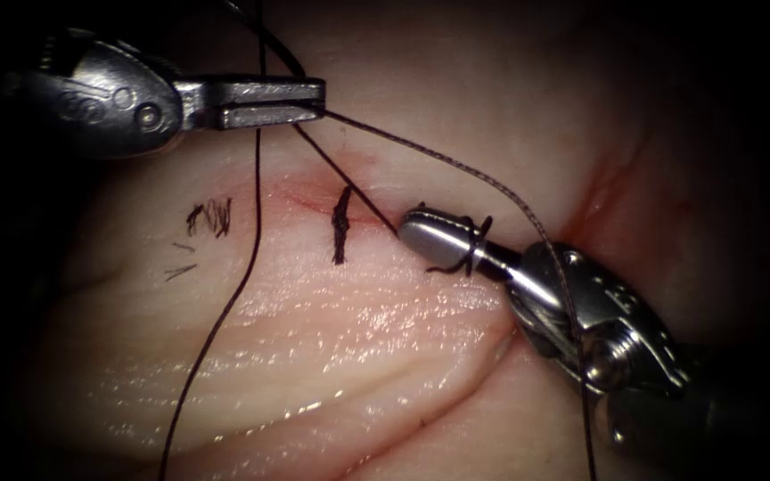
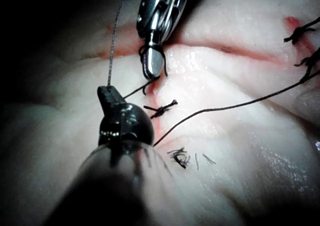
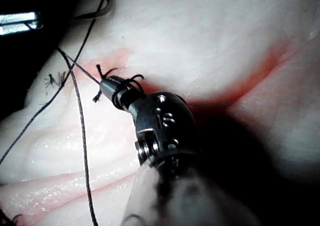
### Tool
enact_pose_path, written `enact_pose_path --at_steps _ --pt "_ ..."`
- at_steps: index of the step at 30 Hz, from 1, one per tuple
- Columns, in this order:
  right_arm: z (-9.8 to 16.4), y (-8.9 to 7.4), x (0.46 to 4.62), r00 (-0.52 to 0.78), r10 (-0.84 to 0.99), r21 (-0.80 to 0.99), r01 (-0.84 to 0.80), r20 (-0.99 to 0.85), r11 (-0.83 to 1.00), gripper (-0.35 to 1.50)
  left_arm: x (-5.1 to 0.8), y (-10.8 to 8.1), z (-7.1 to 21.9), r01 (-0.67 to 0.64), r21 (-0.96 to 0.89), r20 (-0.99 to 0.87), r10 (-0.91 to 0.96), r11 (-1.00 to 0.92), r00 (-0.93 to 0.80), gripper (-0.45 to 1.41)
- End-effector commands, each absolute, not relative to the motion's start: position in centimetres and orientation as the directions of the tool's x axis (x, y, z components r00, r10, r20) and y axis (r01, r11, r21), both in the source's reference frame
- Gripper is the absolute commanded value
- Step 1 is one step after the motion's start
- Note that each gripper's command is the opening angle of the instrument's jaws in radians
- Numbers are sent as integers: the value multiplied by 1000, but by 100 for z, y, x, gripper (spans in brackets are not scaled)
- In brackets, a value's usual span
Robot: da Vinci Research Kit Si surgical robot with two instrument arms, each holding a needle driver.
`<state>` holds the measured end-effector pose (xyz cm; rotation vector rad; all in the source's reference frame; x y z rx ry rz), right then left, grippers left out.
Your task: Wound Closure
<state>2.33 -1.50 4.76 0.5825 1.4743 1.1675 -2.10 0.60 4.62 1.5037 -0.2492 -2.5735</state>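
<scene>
The left tool has its jaws closed on the thread above the cut. The right tool, jaws together, sits just right of the cut with thread looped round it — whether it grips a strand I cannot tell. One stitch already crosses the cut, with another knot further left, so closure looks partly done on the tissue; this knot seems unfinished. I can make out no needle — where it lies I cannot tell.
</scene>
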Motion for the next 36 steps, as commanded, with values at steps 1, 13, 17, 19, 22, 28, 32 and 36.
enact_pose_path --at_steps 1,13,17,19,22,28,32,36 --pt "475 -151 242 -273 878 912 -233 -394 337 -35 -212 68 465 48 219 -847 -215 -974 -487 -45" --pt "473 -160 243 -328 913 953 -258 -243 161 -35 -169 139 440 2 230 -829 -197 -973 -523 -45" --pt "473 -160 243 -322 881 921 -297 -346 253 -35 -161 157 439 -14 238 -826 -195 -971 -530 -45" --pt "472 -159 243 -321 864 905 -310 -388 292 -35 -161 169 441 -18 237 -824 -191 -971 -533 -45" --pt "470 -159 243 -295 825 858 -349 -482 377 -35 -161 187 446 -22 233 -825 -186 -972 -534 -45" --pt "464 -161 241 -173 678 674 -433 -714 598 -35 -166 212 464 -33 235 -818 -179 -972 -546 -45" --pt "458 -164 240 -142 631 616 -458 -762 641 -35 -170 220 474 -34 244 -815 -186 -969 -549 -45" --pt "451 -168 240 -106 581 551 -486 -807 678 -35 -173 232 478 -41 241 -813 -178 -970 -555 -45"
